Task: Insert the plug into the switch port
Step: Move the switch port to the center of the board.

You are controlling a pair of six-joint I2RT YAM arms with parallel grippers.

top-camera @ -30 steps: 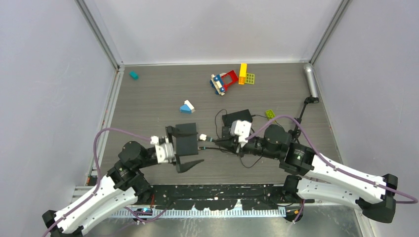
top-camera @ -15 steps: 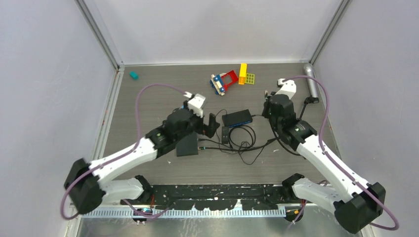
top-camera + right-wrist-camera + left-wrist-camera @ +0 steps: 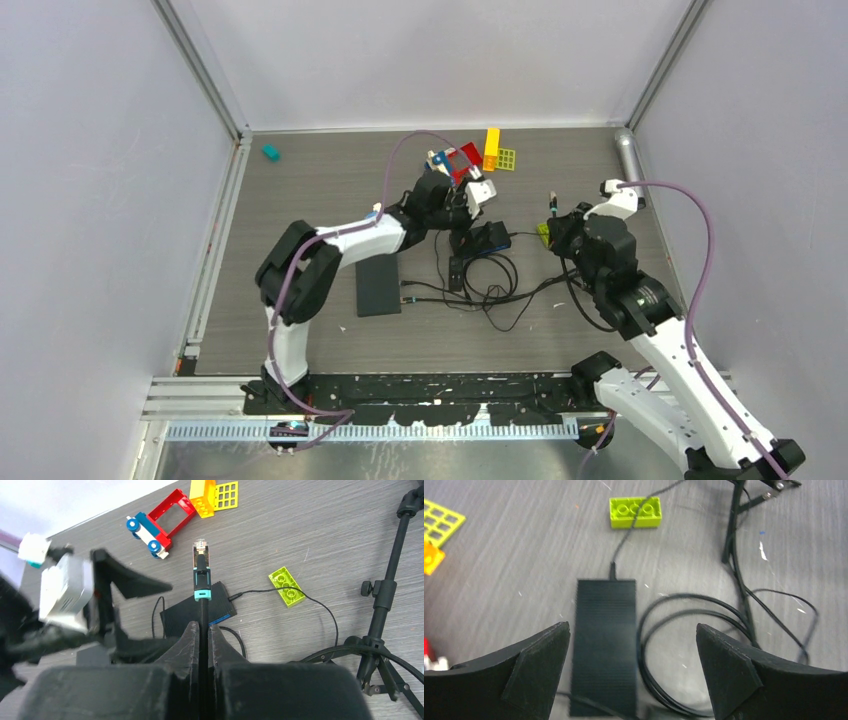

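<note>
Clear plastic with a teal sleeve behind it, the plug (image 3: 200,547) sticks out ahead of the right gripper (image 3: 201,626). Its fingers are pinched tight on the black cable (image 3: 202,611) just behind the sleeve, a grip on the cord rather than on the plug itself, which leaves the tip free to enter a socket. The plug is held up in the air, well apart from the table (image 3: 300,190), and points toward the back of the table, past the right side of the switch (image 3: 220,597), the flat black box lying below it. A blue strip shows along one edge of the switch; I judge the ports sit there, though no opening can be made out.

The left gripper (image 3: 633,629) hangs right over the switch with its fingers spread as wide as they go and nothing held between them. It straddles the width of the box, likely so it can close on the sides and steady it against the push of the plug.

A thin lead (image 3: 624,545) leaves the far end of the switch and runs across a green brick (image 3: 634,512). Looped wires (image 3: 684,617) lie just beside the box, and a small tripod (image 3: 382,605) stands to the right. Further back are a toy car (image 3: 148,529), a red frame (image 3: 172,511) and a yellow brick (image 3: 202,492) — none in the way. The plug is not yet lined up with any port, and the switch looks loose until something pins it
</note>
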